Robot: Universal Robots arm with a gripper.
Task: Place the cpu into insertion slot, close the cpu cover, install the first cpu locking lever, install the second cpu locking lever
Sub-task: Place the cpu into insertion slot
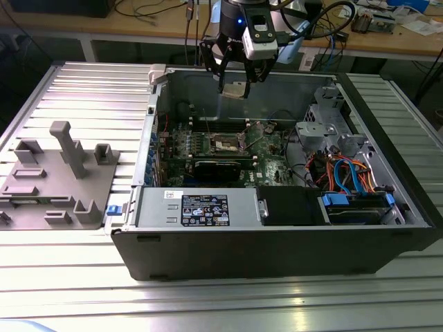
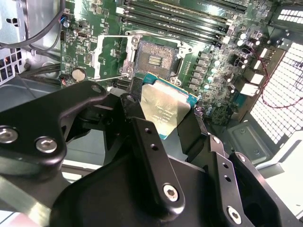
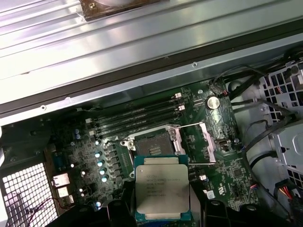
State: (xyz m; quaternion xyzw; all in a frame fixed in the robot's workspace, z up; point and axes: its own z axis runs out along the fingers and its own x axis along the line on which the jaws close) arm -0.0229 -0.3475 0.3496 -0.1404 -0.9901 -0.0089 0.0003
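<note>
A: State of the gripper point(image 1: 235, 87)?

B: Clamped on the cpu point(image 1: 235, 90). In the second wrist view its black fingers point(image 2: 134, 113) press two opposite edges of the chip, so the jaws stand only as far apart as the chip is wide. Silver top and green rim both show.

A: Where is the cpu?

B: In the air over the open computer case point(image 1: 277, 256), near its far wall in the exterior view. It touches nothing but the fingers.

A: And the insertion slot point(image 3: 154, 144)?

B: Bare, its contact field exposed on the green motherboard point(image 1: 266, 149). It lies below the chip and apart from it. The cpu cover point(image 2: 101, 59) is swung open off the slot, to one side of it. How steeply it tilts cannot be told.
</note>
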